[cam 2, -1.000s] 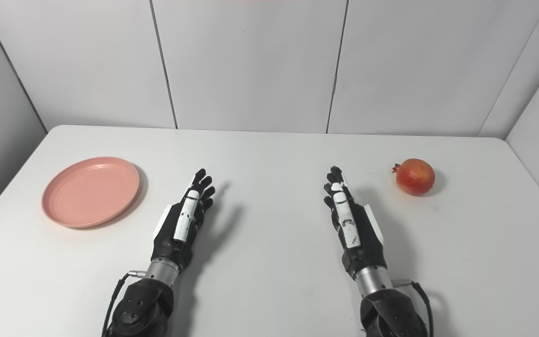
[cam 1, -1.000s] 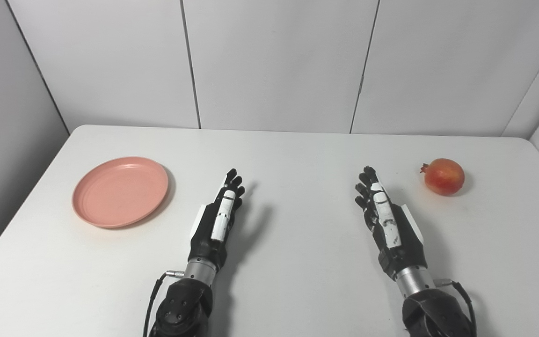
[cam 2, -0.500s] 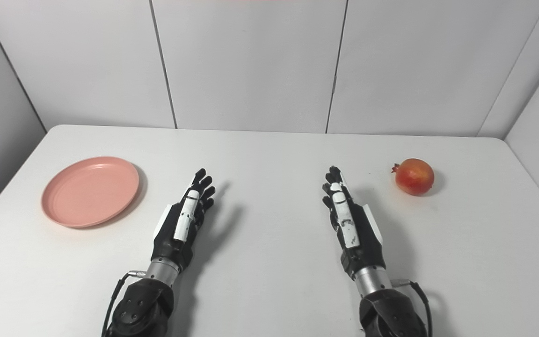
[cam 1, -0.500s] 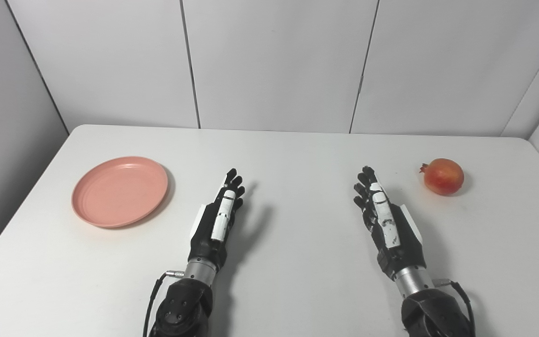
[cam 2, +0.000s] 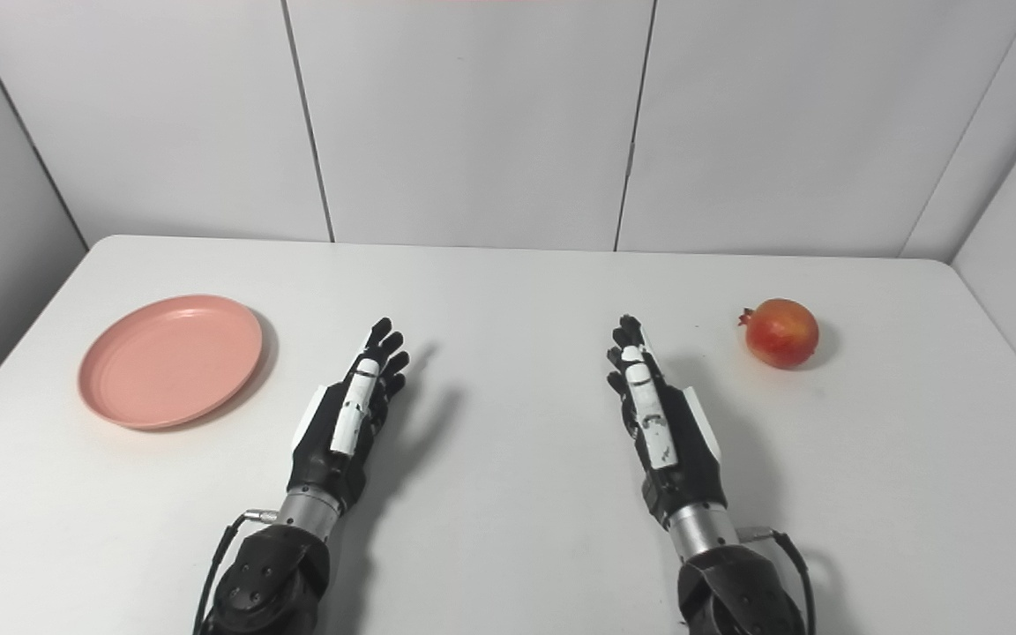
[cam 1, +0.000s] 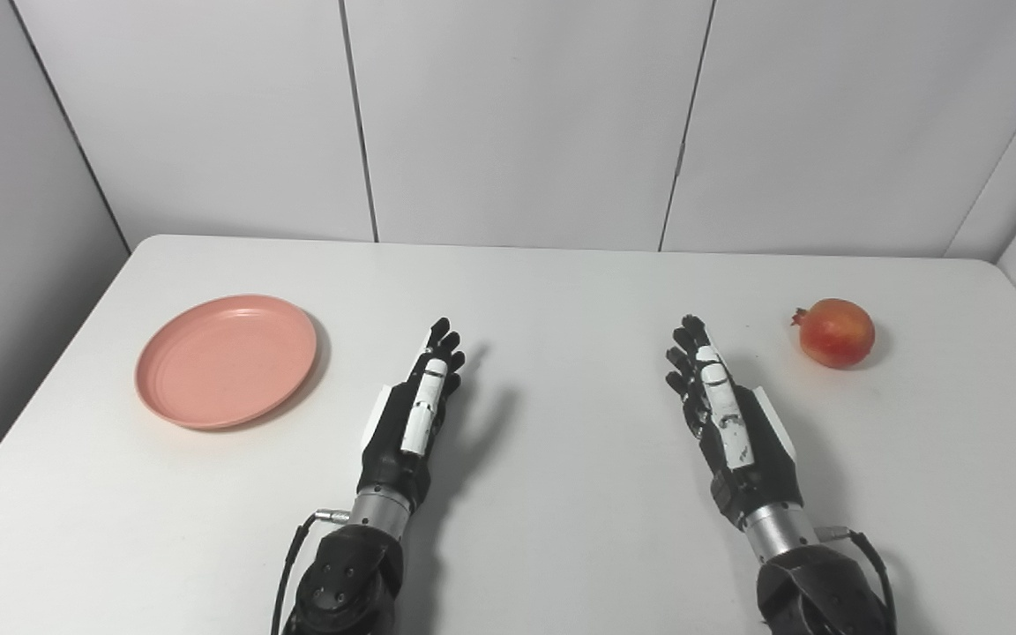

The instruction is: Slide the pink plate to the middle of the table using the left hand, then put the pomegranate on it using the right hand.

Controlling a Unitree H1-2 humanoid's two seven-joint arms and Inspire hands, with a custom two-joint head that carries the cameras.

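Pink plate (cam 1: 226, 360) lies well left of the left hand (cam 1: 411, 410), whose fingers (cam 1: 442, 339) seem straight, holding nothing.

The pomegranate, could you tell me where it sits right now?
The pomegranate rests on the table's far right side, beyond and right of the open right hand, untouched.

Both forearms cut off by bottom edge. Tabletop (cam 1: 561, 291) near edge and front corners out of frame. Left robot hand (cam 1: 409, 414) and right robot hand (cam 1: 728, 423) seen edge-on: palms hidden, contact with tabletop unclear. Pomegranate (cam 1: 836, 332) crown small but visible.
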